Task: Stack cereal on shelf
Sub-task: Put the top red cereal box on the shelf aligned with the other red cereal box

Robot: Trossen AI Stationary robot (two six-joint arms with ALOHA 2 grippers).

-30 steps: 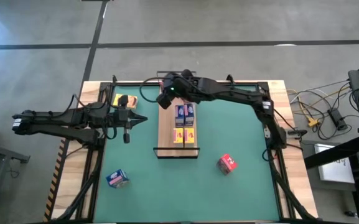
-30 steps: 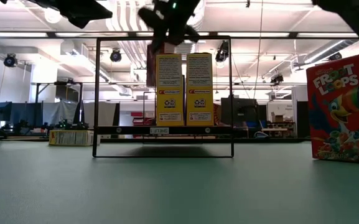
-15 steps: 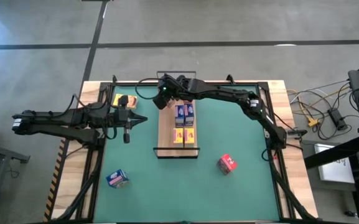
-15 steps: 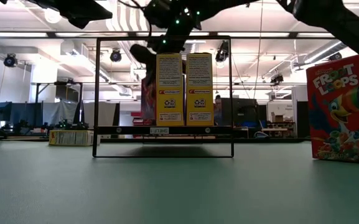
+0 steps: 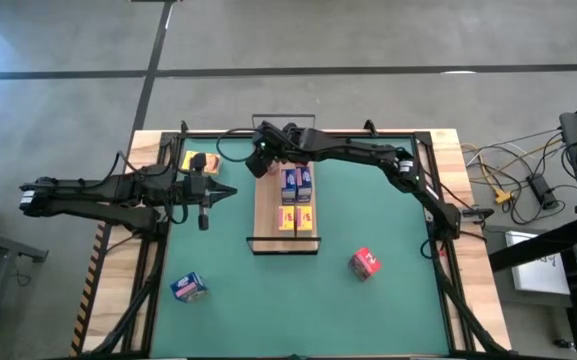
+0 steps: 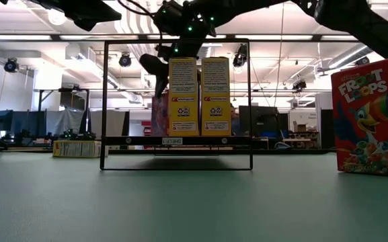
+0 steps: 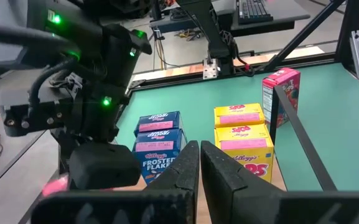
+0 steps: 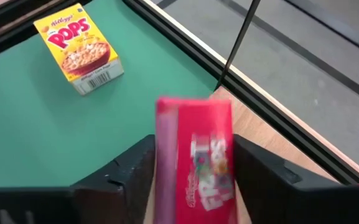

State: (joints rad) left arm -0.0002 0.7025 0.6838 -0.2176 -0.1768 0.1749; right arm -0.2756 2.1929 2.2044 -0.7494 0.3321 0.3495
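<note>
Now note that the right gripper (image 5: pixel 261 160) has the red cereal box (image 8: pixel 198 155) between its fingers over the far end of the shelf (image 5: pixel 265 215) behind the yellow boxes (image 6: pixel 199 95) and is still opening its jaws, so you may not yet treat this placement as released.

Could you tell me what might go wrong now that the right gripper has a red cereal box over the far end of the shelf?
1. The red cardboard cereal box sits between the right gripper's parted fingers; it may tip once released.
2. It stands close to the blue cereal boxes on the light-wood shelf board; pulling away could knock them.
3. The black wire frame is close to the arm and could be snagged.
</note>
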